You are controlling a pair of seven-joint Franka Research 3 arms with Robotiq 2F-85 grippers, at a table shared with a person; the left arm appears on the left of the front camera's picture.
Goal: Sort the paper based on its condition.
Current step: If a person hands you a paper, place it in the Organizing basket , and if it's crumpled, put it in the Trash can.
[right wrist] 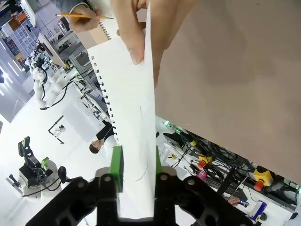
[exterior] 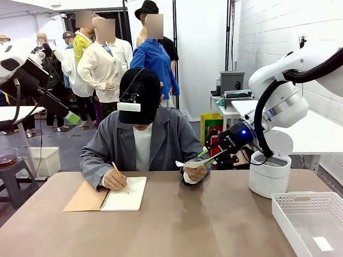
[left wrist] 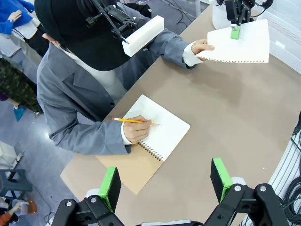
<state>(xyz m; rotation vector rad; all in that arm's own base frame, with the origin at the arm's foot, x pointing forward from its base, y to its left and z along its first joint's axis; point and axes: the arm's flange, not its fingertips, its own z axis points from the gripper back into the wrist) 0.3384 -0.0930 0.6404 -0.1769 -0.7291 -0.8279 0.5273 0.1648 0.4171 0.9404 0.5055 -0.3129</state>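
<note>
**Right fingers straddling paper, person holding it**

- Paper [exterior: 190,164] is off the tabletop [exterior: 214,219], held up by the person's hand [exterior: 195,172] at the far side, right of centre. Sheet looks curved. Punched edge shows in the left wrist view [left wrist: 242,44] and the right wrist view [right wrist: 127,94].
- Right gripper [exterior: 206,155] is at the sheet's outer end, opposite the hand. In its own wrist view [right wrist: 137,162] the sheet runs up between the two green pads, one pad on each side. Fingers are narrowed but a gap shows between the pads, so not pinched shut. One pad looks to be on or just beside the sheet edge; can't tell firm contact.
- From the left wrist view the right gripper [left wrist: 234,28] has one green pad lying over the sheet's top face.
- Person's thumb and fingers [right wrist: 141,28] grip the sheet's other end.
- Left gripper [left wrist: 165,181]: fingers wide apart, nothing between them, high above the tabletop, off to the left of the notebook [left wrist: 162,127].
- Person's other hand [left wrist: 137,131] holds a pencil [left wrist: 131,121] on the open notebook page.
- White basket [exterior: 300,201] sits at the tabletop's near right corner, well apart from the paper.
</note>
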